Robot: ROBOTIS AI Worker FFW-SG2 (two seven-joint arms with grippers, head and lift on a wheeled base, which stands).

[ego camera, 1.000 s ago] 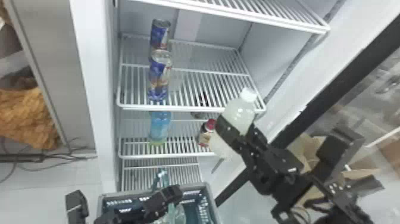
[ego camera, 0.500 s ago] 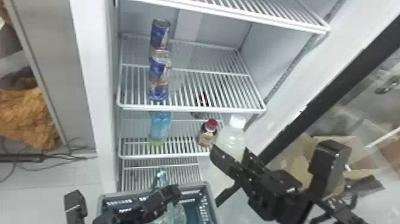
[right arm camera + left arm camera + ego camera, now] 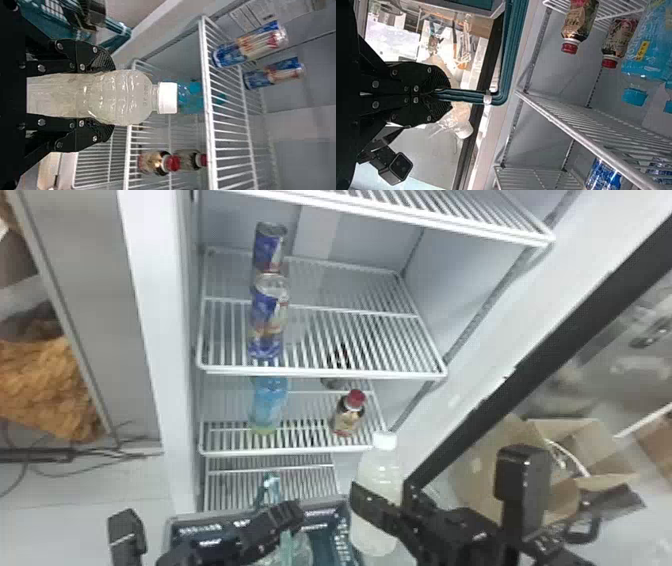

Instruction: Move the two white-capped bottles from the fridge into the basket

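In the head view my right gripper holds a white-capped bottle upright at the basket's right side. The right wrist view has the bottle clamped between both fingers of that gripper, cap outward. My left gripper is at the basket, over its near part. From the left wrist view, the left gripper is closed on the basket's teal handle. Something clear, partly hidden, lies inside the basket.
On the fridge shelves are blue cans, a blue bottle and a red-capped bottle. White wire shelf edges jut out above the basket. The open door's dark frame slants along the right, with cardboard boxes beyond.
The right gripper has carried the bottle down and left, from beside the shelves to the basket's right side. The left gripper has stayed put.
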